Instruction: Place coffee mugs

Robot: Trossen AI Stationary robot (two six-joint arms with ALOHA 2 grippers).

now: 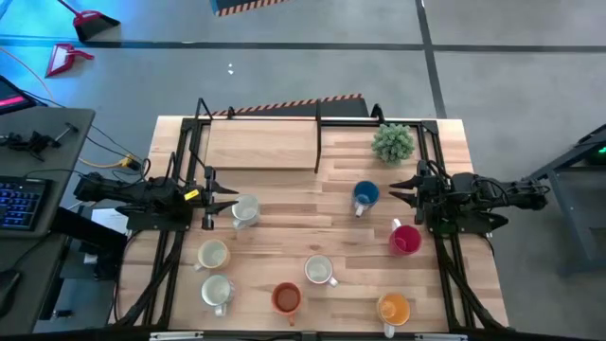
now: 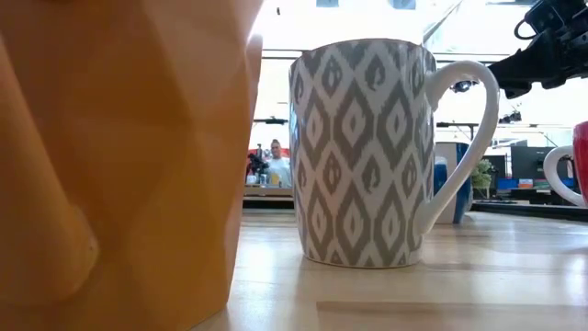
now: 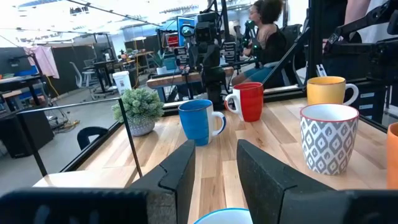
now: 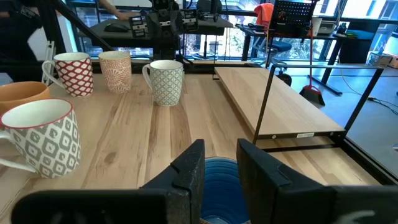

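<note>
Mugs [image 1: 320, 270] (eight visible) across table [image 1: 284, 204]

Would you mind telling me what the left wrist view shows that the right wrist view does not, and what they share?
Only the left wrist view shows the potted plant, the red mug and the yellow-orange mug. Only the right wrist view shows three patterned mugs near the far edge. Both show the raised wooden shelf, the blue mug and the grey-diamond mug, past open end effector fingers.
</note>
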